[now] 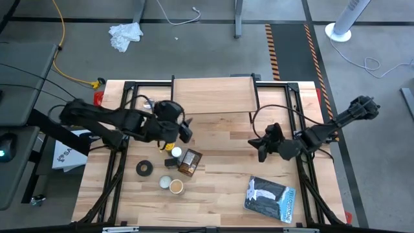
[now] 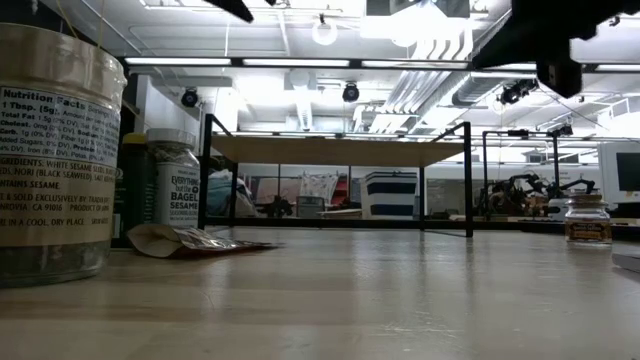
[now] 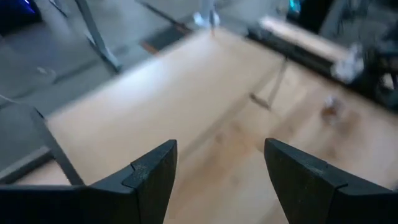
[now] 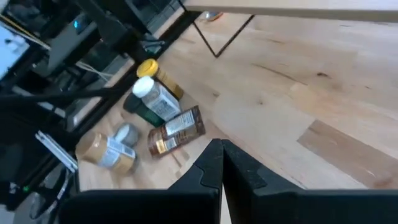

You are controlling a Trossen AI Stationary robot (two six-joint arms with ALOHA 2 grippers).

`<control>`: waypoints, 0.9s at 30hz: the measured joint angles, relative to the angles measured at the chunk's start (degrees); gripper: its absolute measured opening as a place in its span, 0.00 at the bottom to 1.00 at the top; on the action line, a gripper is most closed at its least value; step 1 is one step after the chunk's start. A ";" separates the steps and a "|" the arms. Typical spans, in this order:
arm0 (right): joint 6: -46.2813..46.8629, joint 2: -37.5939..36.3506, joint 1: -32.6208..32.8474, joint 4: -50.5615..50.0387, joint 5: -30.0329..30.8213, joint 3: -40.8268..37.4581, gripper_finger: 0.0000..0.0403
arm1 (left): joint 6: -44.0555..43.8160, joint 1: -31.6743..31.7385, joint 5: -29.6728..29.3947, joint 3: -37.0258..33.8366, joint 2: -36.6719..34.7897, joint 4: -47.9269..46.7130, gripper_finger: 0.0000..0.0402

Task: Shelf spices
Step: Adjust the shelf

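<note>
Left gripper (image 1: 186, 129) hovering jaws wide, empty, just beside shelf (image 1: 213, 94); right gripper (image 1: 257, 147) waiting shut, empty, near shelf.

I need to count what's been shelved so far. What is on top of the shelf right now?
The shelf shows only a bare light wood top in the high view; no spices stand on it. The space beneath the plank is covered from above, though the low view shows nothing standing under it.

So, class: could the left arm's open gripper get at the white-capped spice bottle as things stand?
Probably yes. The left gripper hangs open and empty just behind the white-capped bottle, though neighbouring containers crowd it.
</note>
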 joint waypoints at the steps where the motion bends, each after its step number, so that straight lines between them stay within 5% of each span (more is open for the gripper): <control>1: -1.36 -0.01 -0.71 1.46 -0.53 0.00 0.00 | -0.50 0.00 1.87 -0.39 0.44 0.24 0.59; 4: -9.88 -0.21 -3.11 9.07 -3.57 0.00 0.00 | -0.80 0.00 8.79 -3.37 0.93 5.07 0.59; 9: -16.04 -0.64 -9.43 16.25 -6.86 0.02 0.00 | -1.63 -1.86 14.74 -12.38 0.96 28.32 0.59; 16: -17.34 -0.50 -20.41 22.37 -11.89 0.02 0.00 | -6.17 -5.84 10.45 -20.69 1.33 50.23 0.59; 21: -17.08 -0.12 -25.26 22.22 -23.20 0.02 0.00 | -1.49 -6.84 9.78 -20.82 1.17 52.44 0.59; 27: -22.07 0.79 -20.58 22.21 -33.02 0.02 0.00 | 10.20 -1.72 0.37 -20.00 -2.30 52.21 0.59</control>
